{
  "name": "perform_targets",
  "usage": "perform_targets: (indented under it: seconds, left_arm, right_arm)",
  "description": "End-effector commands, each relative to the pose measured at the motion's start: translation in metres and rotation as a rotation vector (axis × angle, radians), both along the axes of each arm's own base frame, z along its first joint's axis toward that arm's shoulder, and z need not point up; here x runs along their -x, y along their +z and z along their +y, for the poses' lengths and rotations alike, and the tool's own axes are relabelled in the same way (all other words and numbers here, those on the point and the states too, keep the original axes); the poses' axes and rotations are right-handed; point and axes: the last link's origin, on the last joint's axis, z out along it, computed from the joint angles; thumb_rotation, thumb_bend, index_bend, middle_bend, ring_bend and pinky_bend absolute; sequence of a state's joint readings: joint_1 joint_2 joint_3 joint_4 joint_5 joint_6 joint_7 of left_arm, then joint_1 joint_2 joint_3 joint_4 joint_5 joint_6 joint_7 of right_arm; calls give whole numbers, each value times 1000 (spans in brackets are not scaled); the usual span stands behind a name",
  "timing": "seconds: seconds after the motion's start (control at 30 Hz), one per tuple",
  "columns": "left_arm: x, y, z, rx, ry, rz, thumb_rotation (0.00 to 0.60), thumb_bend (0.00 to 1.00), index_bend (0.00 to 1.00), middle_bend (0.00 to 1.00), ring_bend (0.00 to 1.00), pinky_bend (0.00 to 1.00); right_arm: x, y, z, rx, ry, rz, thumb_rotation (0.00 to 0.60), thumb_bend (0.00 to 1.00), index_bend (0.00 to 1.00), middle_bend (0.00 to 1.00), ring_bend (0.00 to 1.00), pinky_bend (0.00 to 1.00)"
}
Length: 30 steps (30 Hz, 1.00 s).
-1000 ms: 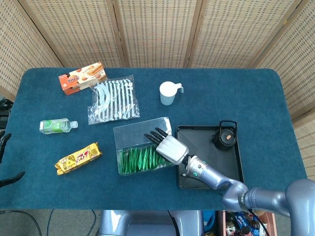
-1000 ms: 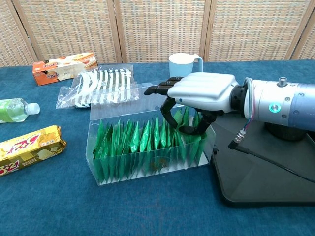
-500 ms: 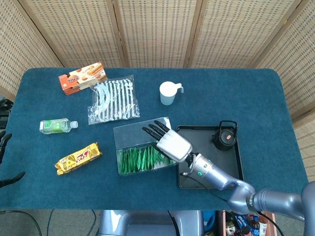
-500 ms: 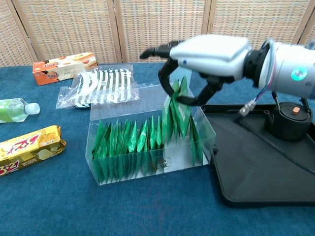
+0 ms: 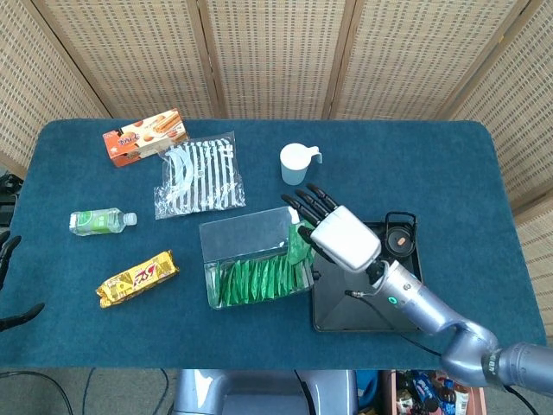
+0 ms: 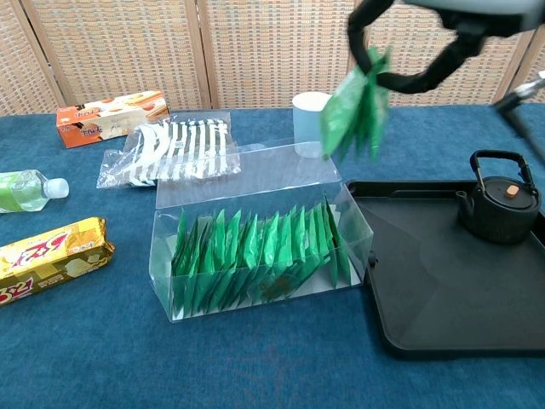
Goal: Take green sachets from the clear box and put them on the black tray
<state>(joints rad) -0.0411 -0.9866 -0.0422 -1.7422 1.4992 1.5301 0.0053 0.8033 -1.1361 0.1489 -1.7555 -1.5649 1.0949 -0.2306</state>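
Blue-clothed bench point(image 5: 449, 173), no lettering I can actually read, and the right hand point(image 5: 339, 232) pinches green sachets point(image 6: 356, 104) up over the clear box point(image 6: 260, 256), beside the black tray point(image 6: 443, 307).

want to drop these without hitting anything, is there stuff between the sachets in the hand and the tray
Nothing visible does. The right hand holds the green sachets lifted above the clear box. The black tray is mostly bare; only a small black kettle sits in its far right corner.
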Motion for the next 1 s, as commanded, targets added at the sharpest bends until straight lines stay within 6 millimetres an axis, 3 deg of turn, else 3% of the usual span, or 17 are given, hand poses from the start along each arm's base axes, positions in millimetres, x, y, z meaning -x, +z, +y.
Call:
perform_targets:
  seconds: [0.03,0.37,0.4,0.67,0.73,0.8,0.87,1.0]
  left_arm:
    - [0,0,0,1,-1,0,600,101,0,0,0,0]
    - [-2,0,-2,0,-6,-2,600,101,0,0,0,0]
    - [-2,-1,-2,3,-6,-1,600,101,0,0,0,0]
    - [-3,-3,-3,8,-9,5,600,101,0,0,0,0]
    - [-3,-3,-3,6,-9,4,600,102,0,0,0,0]
    - [-3,-3,-3,4,-7,4,600,101,0,0,0,0]
    - [-2,-2,-3,4,-5,4,600,101,0,0,0,0]
    - [-2,-2,-3,6,-3,3,600,101,0,0,0,0]
  right_arm:
    - [23,17,12,5,-21,19,600,608,634,107,0,32]
    - [85,30,44,-22,-75,89,600,620,634,113,0,32]
    - [100,28,54,-43,-95,111,600,622,634,113,0,32]
    - [125,12,64,-81,-108,150,600,623,634,112,0,36]
    - [129,10,64,-78,-110,167,600,609,529,84,0,39]
    - [132,10,64,-67,-126,182,600,432,204,19,0,44]
    - [133,13,63,-44,-148,182,600,243,29,0,0,45]
    - [129,22,64,20,-172,152,600,71,0,0,0,45]
